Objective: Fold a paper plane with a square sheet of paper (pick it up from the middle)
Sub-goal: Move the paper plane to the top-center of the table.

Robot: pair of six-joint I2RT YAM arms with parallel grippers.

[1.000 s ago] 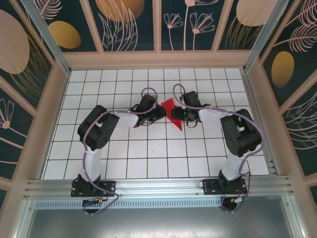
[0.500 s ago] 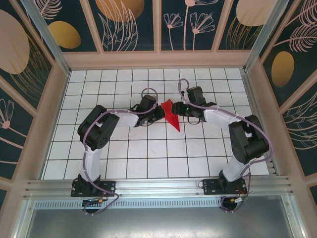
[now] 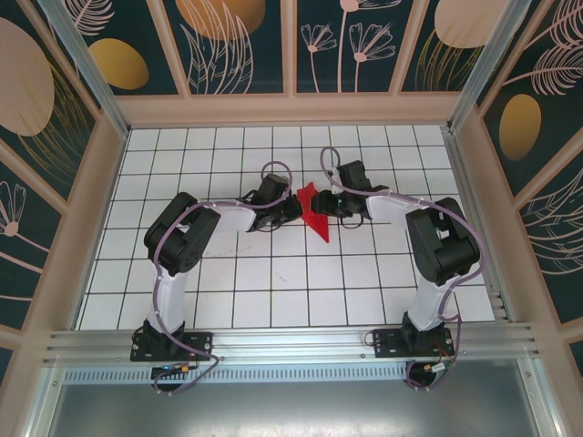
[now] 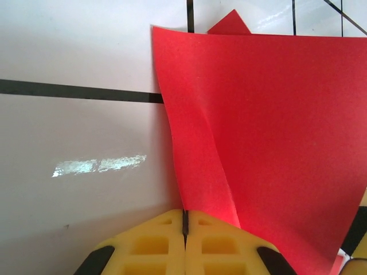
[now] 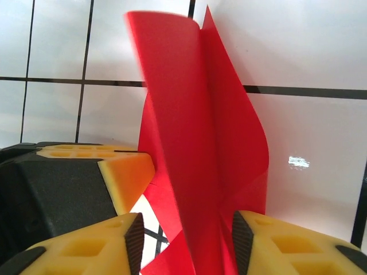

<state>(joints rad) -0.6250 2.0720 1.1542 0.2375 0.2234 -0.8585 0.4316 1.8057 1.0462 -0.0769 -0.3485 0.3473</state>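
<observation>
Right fingers [image 5: 269, 246] edged nearer, apart astride red paper [image 4: 258, 132], left fingers [image 4: 155, 246] clamping its edge

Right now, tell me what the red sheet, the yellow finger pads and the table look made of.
Red sheet: thin matte paper; it curls and holds a sharp crease.
Yellow finger pads: likely moulded rubbery plastic, matte, with hollow grid cells.
Table: glossy white tile-look surface, dark grid lines, bright glare; actual material unclear.

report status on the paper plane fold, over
Left gripper shut on the folded red paper. Right gripper open, jaws astride it. Creased wedge, not yet a plane. Nothing in the way.
</observation>
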